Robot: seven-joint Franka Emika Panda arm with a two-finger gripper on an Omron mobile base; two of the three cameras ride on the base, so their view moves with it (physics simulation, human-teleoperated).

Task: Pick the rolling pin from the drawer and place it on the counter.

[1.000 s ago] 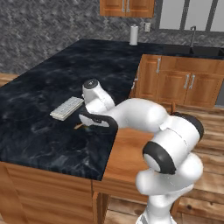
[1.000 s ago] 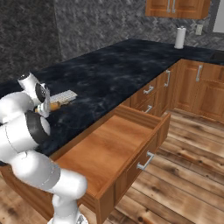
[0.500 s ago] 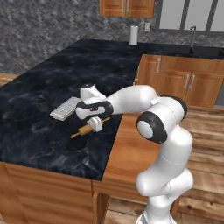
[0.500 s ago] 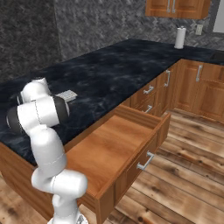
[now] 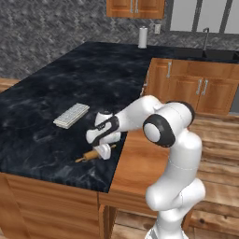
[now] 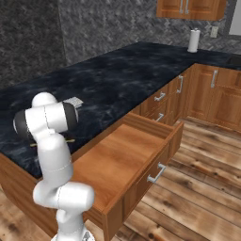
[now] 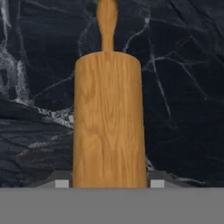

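Left base view has the gripper (image 5: 103, 150) lowered since a second ago, closed around the rolling pin (image 5: 92, 154) on the counter (image 5: 70, 84); release remains.

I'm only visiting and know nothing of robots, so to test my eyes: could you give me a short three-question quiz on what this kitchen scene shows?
1. True or false: the rolling pin lies in the drawer.
2. What lies on the counter beyond the rolling pin: A a grey ridged block, B a plate, C a kettle?
3. Fill in: the drawer stands ____.

Key: 1 false, it is over the counter, between the fingers. 2 A. 3 open.
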